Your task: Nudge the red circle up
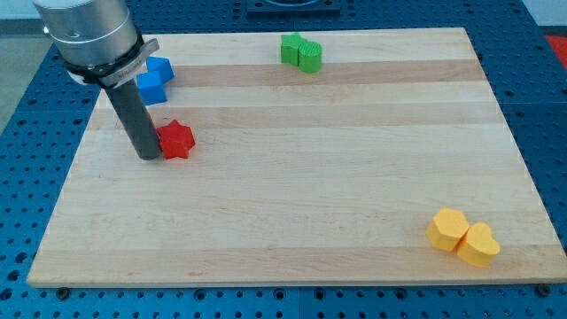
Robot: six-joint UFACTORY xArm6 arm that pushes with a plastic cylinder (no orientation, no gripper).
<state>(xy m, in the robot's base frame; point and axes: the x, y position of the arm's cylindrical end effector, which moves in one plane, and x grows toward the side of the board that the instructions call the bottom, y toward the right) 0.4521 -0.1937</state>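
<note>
You are looking down on a pale wooden table (pixel 337 213) made of glued lengthwise strips, evenly lit with soft shadows. Around it on every side you see a blue perforated base plate (pixel 540 106) with regular rows of small holes.

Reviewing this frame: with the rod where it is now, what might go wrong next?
1. My tip sits at the left side of the red star-shaped block, so a push likely sends it rightward, not up.
2. No red circle is visible; the target may be misread.
3. Moving up risks hitting the blue blocks.
</note>
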